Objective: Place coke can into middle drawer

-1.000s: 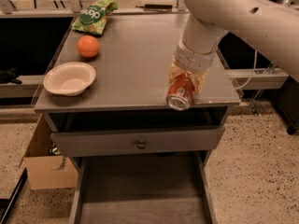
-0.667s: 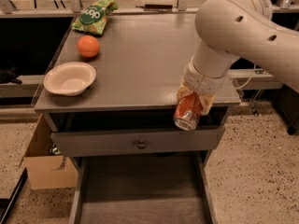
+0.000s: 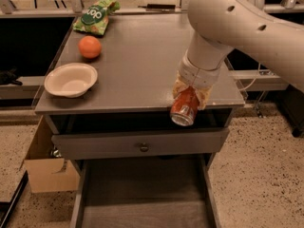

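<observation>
The coke can (image 3: 184,108), red-orange with a silver end facing down, hangs tilted in my gripper (image 3: 190,96), which is shut on it. It sits just past the front edge of the grey tabletop (image 3: 137,56), right of centre, above the drawer front with the small round knob (image 3: 143,147). Below that, the middle drawer (image 3: 142,194) stands pulled out, showing its flat grey floor and low side walls. My white arm comes down from the upper right.
On the tabletop rest a white bowl (image 3: 71,80) at the left front, an orange fruit (image 3: 90,46) behind it, and a green chip bag (image 3: 95,15) at the back left. A cardboard box (image 3: 45,167) stands on the floor left of the cabinet.
The arm has carried the coke can forward and downward, from over the tabletop's front right to beyond its front edge, above the open drawer.
</observation>
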